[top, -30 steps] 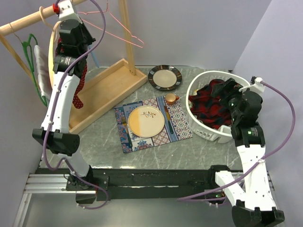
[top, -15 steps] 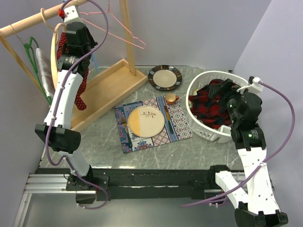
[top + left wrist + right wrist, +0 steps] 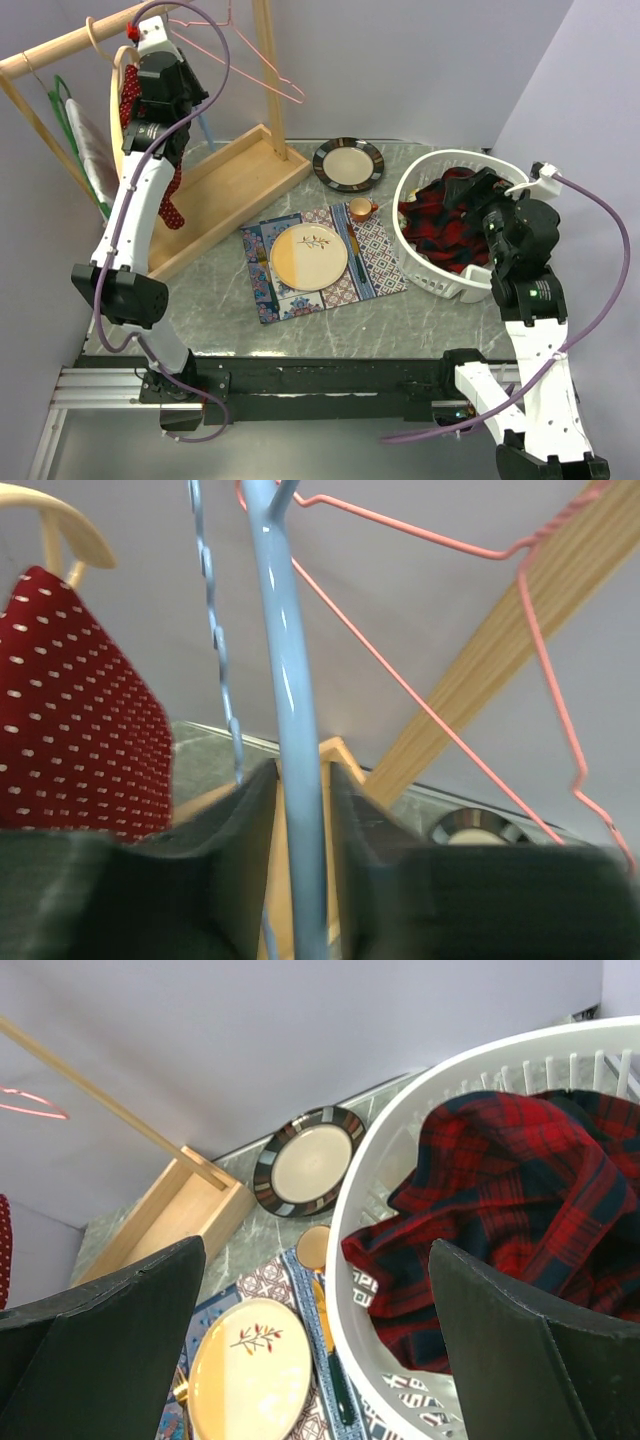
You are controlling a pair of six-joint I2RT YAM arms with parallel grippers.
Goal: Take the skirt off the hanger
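With the left claw (image 3: pixel 300 780) closed narrowly around the blue hanger (image 3: pixel 285 660), its pinch uncertain, and the right claw (image 3: pixel 315 1300) wide open and empty, the red dotted skirt (image 3: pixel 80 730) hangs far left on the rack (image 3: pixel 50 47), so the left claw would best shift onto it and draw downward gently.

Beside the blue hanger (image 3: pixel 290 730), passage is blocked by the dotted red skirt (image 3: pixel 70 720); opposite, it is narrowed by pink wire hangers (image 3: pixel 430 708).

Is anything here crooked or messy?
Yes. The pink wire hanger on the wooden rail sticks out sideways, tilted, not hanging straight. The red plaid cloth lies crumpled in the white basket.
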